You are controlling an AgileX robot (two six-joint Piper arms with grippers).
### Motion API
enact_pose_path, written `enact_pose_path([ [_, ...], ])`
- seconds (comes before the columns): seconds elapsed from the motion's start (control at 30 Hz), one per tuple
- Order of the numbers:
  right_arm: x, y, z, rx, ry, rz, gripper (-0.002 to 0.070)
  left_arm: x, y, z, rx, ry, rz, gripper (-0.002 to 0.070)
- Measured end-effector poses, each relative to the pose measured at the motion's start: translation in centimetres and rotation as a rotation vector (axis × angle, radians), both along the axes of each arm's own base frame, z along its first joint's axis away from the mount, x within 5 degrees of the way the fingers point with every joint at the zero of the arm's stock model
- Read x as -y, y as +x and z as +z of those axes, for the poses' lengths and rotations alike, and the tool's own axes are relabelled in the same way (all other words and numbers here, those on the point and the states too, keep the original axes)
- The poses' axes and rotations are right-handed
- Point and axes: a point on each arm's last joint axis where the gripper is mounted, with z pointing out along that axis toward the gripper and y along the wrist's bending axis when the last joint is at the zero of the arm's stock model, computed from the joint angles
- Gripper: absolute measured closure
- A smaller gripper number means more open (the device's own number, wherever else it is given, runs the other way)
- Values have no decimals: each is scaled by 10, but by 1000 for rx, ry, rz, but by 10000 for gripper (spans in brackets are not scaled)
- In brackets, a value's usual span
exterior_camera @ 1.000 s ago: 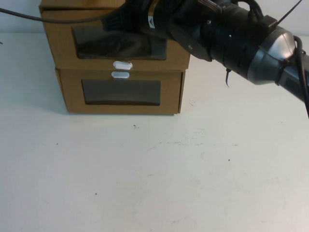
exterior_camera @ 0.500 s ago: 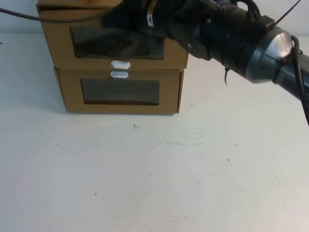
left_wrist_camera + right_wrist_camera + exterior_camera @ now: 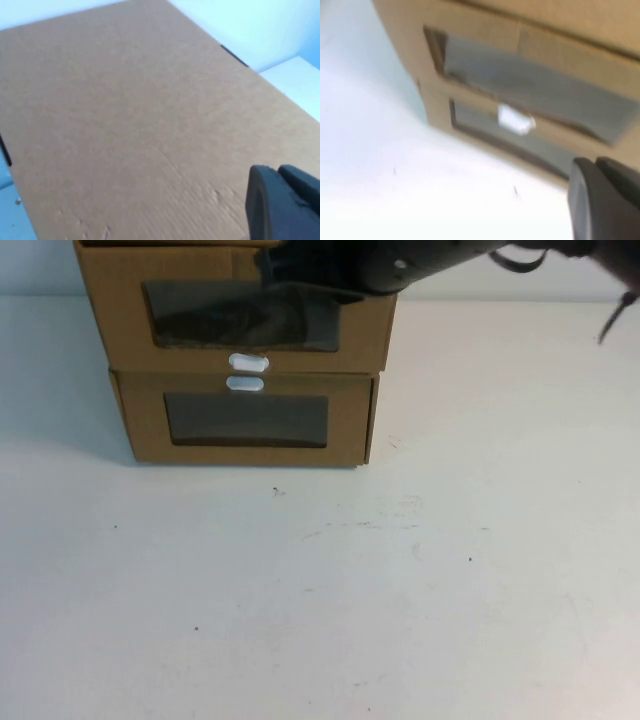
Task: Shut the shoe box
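Progress first: the shoe box [image 3: 110, 320], the top one of the two stacked brown boxes, with its white pull tab [image 3: 248, 363] under the window, looks pushed in, or very nearly. In the high view its front is seen sitting about in line with the front of the lower box [image 3: 140, 425], and no drawer sides can be made out sticking forward. So the closing is judged basically done. At most a last nudge might be left, plus getting the arm clear. A small gap can't be ruled out from this angle.

Left to right: the left pincer [image 3: 282, 205] isn't seen in the high view at all. In its own wrist view it's found just above a big flat cardboard face, probably the top of the shoe box, with nothing seen in its grip. How wide it's open can't be told.

The stack is set at the far left-centre of the white desk [image 3: 350, 590].

The right arm [image 3: 400, 260] is seen crossing the top right corner of the shoe box's front. The right pincer [image 3: 602, 200] is out in front of the box and angled at both windows, apparently near the face, though contact can't be confirmed. Its opening can't be told either, and nothing is seen held.
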Motion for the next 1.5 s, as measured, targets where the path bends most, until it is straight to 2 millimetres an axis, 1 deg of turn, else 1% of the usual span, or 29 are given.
enact_pose_path([
  [0.13, 20, -33, 23, -25, -32, 4, 687, -3, -22, 16, 12, 18, -16, 677],
  [0.23, 37, -65, 32, -31, -70, 18, 687, -5, -42, 31, 47, 15, -25, 677],
  [0.33, 58, -101, 38, -24, -78, 27, 687, -8, -71, 46, 83, 7, -27, 677],
  [0.4, 79, -128, 42, -13, -56, 27, 687, -13, -96, 53, 110, -2, -20, 677],
  [0.47, 103, -152, 39, -14, -31, 19, 687, -19, -121, 55, 143, -8, -5, 677],
  [0.53, 125, -172, 32, -20, -10, 12, 687, -24, -144, 51, 176, -12, 12, 677],
  [0.6, 148, -191, 15, -35, -9, 3, 687, -29, -166, 40, 195, -16, 24, 677],
  [0.67, 165, -205, 0, -50, 0, -5, 687, -35, -189, 21, 219, -20, 42, 677],
  [0.73, 181, -219, -16, -50, 16, 0, 687, -40, -213, -4, 244, -24, 55, 677],
  [0.8, 192, -230, -35, -43, 45, 17, 687, -45, -233, -30, 275, -45, 70, 677],
  [0.87, 198, -238, -49, -18, 84, 40, 687, -50, -255, -60, 311, -67, 93, 677],
  [0.9, 201, -241, -57, 0, 109, 54, 687, -53, -263, -72, 330, -78, 110, 677],
  [1.0, 202, -247, -80, 52, 188, 96, 687, -61, -291, -117, 368, -115, 158, 677],
  [1.1, 200, -249, -101, 104, 268, 138, 687, -68, -311, -156, 393, -132, 192, 677],
  [1.2, 193, -248, -126, 135, 331, 179, 687, -73, -326, -194, 429, -145, 226, 677],
  [1.3, 184, -247, -153, 132, 384, 207, 687, -78, -332, -221, 466, -160, 261, 677],
  [1.4, 181, -246, -176, 118, 414, 217, 687, -80, -333, -245, 464, -161, 282, 677],
  [1.5, 180, -247, -196, 103, 409, 222, 687, -80, -328, -269, 411, -145, 292, 677],
])
